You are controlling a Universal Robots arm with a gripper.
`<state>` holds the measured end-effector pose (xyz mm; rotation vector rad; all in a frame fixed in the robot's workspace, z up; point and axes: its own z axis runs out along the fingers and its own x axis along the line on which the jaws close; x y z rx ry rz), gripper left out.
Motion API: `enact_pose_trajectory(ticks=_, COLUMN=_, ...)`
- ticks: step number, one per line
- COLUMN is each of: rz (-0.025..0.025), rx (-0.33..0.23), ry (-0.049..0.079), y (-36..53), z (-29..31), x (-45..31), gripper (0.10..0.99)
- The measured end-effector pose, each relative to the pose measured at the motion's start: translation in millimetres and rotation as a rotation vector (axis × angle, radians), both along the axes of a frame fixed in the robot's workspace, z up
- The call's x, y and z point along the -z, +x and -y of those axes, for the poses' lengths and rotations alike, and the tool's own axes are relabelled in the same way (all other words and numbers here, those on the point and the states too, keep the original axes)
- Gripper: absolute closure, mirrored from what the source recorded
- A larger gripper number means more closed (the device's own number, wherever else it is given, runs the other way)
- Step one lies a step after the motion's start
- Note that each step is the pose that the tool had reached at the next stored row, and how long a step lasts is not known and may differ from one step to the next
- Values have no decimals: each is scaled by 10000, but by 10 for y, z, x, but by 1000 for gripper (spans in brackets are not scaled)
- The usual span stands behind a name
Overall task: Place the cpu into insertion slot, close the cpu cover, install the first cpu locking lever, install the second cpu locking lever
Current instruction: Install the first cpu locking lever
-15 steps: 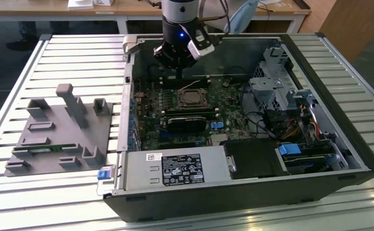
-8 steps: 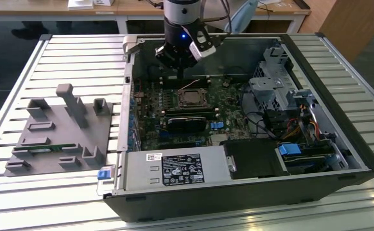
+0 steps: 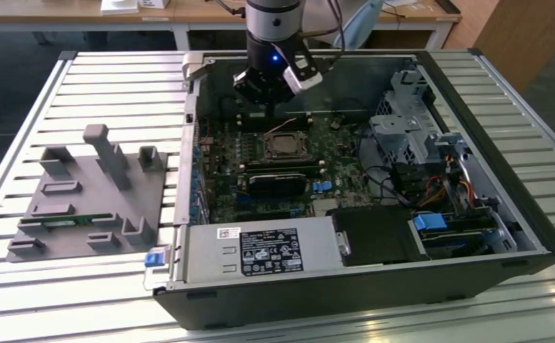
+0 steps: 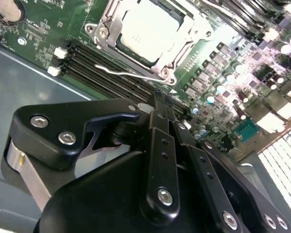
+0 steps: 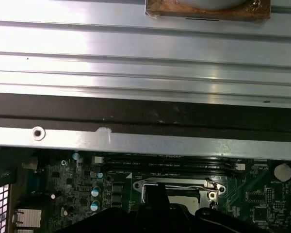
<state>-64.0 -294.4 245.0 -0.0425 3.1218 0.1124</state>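
Slatted table (image 3: 29,107), gripper (image 4: 157,99) near cpu (image 4: 148,29)

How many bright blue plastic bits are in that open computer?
3: a blue plastic tab on the black computer case's edge at the exterior view's left, a central blue connector, a blue clip at the exterior view's right. Others may be hidden.

Bright, even light fell on the slatted table (image 3: 29,100) in the exterior view, while the open computer case (image 3: 534,236) held soft shadow inside. In the second wrist view, glare bleached the cpu (image 4: 148,29). In the first wrist view, streaky reflections ran along the table's slats above a dim motherboard (image 5: 262,208).
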Motion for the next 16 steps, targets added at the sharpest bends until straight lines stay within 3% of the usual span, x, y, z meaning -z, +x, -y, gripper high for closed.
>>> enact_pose_trajectory(ticks=5, rz=2, rx=-1, ry=2, y=45, z=-16, x=46, gripper=980)
enact_pose_trajectory(ticks=16, rz=1, rx=-3, ry=26, y=59, z=-16, x=91, gripper=980)
